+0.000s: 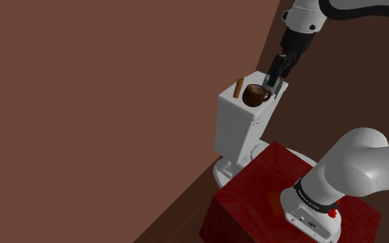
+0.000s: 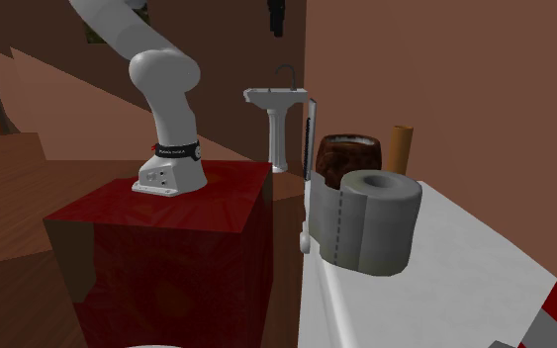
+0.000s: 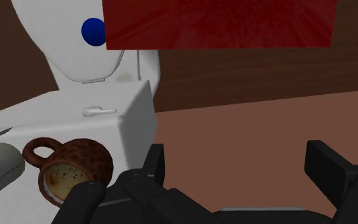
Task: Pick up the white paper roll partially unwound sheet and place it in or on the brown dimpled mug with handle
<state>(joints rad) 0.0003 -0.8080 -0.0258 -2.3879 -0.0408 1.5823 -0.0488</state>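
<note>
Paper roll (image 2: 370, 222), greyish white with a loose sheet hanging down its side, stands upright on the flat top of the toilet tank (image 1: 238, 128), so it is not yet in or on the mug. The dark red stand (image 1: 269, 186) sits close beside the toilet, and the white arm (image 1: 352, 172) rises from it and reaches over the tank. Further back in the second exterior view stands a white pedestal sink (image 2: 276, 99). On the tank top the roll is just beside the brown dimpled mug (image 3: 72, 168) (whether they touch I cannot tell), with the mug's handle turned toward the roll. A thin brown tube (image 1: 238, 88) stands upright near them. The black gripper (image 3: 238, 165) hangs over the tank's edge by the mug. Its fingers (image 3: 152, 162) are spread wide apart, holding nothing and touching nothing; the mug lies outside the gap, beside one finger.
</note>
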